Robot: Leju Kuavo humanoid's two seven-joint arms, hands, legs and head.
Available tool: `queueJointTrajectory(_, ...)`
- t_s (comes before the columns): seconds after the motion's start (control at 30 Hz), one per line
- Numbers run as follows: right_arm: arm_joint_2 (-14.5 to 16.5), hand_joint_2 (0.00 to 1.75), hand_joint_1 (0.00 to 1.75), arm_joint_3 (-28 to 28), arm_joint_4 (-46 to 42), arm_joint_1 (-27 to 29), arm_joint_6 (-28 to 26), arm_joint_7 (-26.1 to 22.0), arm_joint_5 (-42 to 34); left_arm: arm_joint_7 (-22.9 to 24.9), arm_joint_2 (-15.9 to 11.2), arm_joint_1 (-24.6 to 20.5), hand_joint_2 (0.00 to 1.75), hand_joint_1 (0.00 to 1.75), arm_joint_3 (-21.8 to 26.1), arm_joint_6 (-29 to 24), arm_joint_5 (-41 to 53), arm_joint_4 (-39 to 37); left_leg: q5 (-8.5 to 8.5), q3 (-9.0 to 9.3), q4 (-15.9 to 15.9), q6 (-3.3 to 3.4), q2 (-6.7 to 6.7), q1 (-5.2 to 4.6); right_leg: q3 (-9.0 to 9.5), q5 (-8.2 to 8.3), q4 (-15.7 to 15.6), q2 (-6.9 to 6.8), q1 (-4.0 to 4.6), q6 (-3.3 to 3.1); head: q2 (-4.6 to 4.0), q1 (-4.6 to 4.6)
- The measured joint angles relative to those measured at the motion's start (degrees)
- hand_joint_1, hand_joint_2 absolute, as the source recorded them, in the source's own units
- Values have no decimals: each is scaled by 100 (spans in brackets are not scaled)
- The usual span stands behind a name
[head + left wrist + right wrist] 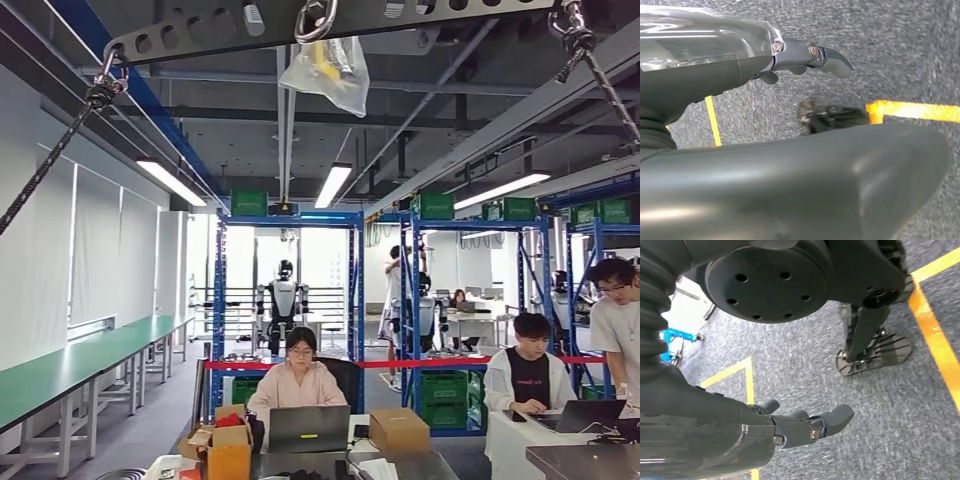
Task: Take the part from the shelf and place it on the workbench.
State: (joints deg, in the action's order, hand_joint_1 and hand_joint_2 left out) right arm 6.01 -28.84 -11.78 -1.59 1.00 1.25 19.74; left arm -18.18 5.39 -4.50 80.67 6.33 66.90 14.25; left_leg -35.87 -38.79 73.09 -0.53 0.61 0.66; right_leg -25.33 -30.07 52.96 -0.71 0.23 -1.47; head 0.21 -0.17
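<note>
Rough grey carpet floor [881, 420]; glossy dark plastic fingers [828, 421]; blue painted metal shelf [356, 300]; bench [45, 375] top looks matt green, perhaps laminate.

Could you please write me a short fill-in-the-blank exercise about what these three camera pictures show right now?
1. The robot's left hand hangs over grey carpet and holds ____.
2. The lines taped on the grey carpet floor are ____ in colour.
3. The person in the pink top sits behind an open grey ____.
4. The tall blue metal shelf racks carry ____ plastic crates on top.

Missing words: nothing; yellow; laptop; green
</note>
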Motion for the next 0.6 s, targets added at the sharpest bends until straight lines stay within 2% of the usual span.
queueJointTrajectory(0.03, 0, 175, 0, -1, 0, 0, -4, 4, 19, -3, -1, 0, 175, 0, 0, -8, -11, 0, 54, 66, 16, -2, -2, 0, -60, 11, 44, 1, 4, 2, -1, 0)
queueJointTrajectory(0.07, 0, 175, 0, -2, 0, 1, -9, 5, 37, -6, -1, -1, 175, 0, 0, -15, -19, 0, 193, 246, -211, 2, -3, 1, -108, 13, 91, 2, 6, 8, -1, 0)
queueJointTrajectory(0.1, 0, 175, 0, -2, 0, 0, -17, 6, 57, -8, -1, -4, 175, 0, 0, -26, -23, 0, 362, 503, -610, 12, -3, 2, -146, 8, 141, 4, 6, 20, -1, 0)
queueJointTrajectory(0.13, -1, 175, 0, -3, 0, -1, -28, 7, 83, -10, -1, -9, 175, 0, 0, -34, -26, 0, 476, 763, -1030, 29, -5, 1, -186, -3, 192, 5, 12, 38, -2, -1)
queueJointTrajectory(0.17, -5, 175, 0, -3, -1, -4, -39, 6, 111, -14, 1, -17, 175, 0, 0, -38, -31, 0, 541, 935, -1355, 42, -6, 3, -234, -15, 257, 10, 27, 43, -1, -2)
queueJointTrajectory(0.2, -15, 175, 0, -3, -1, -7, -53, 5, 145, -18, 3, -23, 175, 0, 1, -42, -42, 0, 553, 1017, -1540, 54, -8, 1, -277, -26, 305, 13, 39, 46, -1, -3)
queueJointTrajectory(0.23, -27, 175, 0, -3, -2, -10, -67, 5, 179, -20, 7, -23, 175, 0, 2, -44, -54, 0, 531, 1020, -1595, 65, -9, -4, -317, -26, 338, 16, 50, 55, -1, -4)
queueJointTrajectory(0.33, -55, 175, 0, -3, -2, -6, -94, 5, 267, -14, 14, -16, 175, 0, 7, -58, -85, 0, 553, 965, -1600, 102, -10, -25, -353, 5, 336, 22, 43, 98, -1, -3)
queueJointTrajectory(0.47, -75, 0, 0, -6, -2, -2, -66, 2, 308, -7, 16, -27, 175, 0, 24, -58, -126, 0, 570, 952, -1599, 141, -10, -40, -355, 33, 310, 23, 30, 134, -1, -4)
queueJointTrajectory(0.6, -81, 0, 0, -21, -2, -1, -63, 0, 312, -7, 22, -29, 175, 0, 40, -41, -173, 0, 576, 950, -1597, 155, -10, -49, -358, 47, 304, 23, 22, 155, -2, -4)
